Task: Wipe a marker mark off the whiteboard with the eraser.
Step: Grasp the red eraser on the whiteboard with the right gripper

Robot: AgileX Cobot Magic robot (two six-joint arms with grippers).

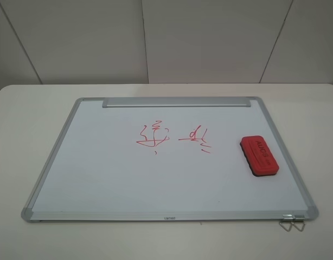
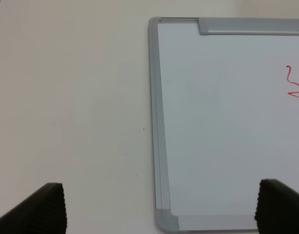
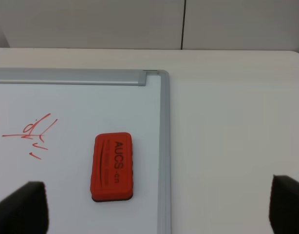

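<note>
Silver-framed white rectangular whiteboard point(image 1: 112, 173) lies flat on white surface point(image 1: 25, 119). Red rectangular block eraser point(image 1: 258, 155) sits on the board near its right edge. Wider red zigzag marker mark point(image 1: 153, 136) mid-board, left of narrower red scribble point(image 1: 196, 138). Spread wide, empty: left tool point(image 2: 164, 209), right tool point(image 3: 157, 207).

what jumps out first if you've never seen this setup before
The red eraser stands out most, lying on the whiteboard close to its right frame. Next come two red scribbles near the board's middle: the wider marker mark on the left, a narrower scribble between it and the eraser.
</note>
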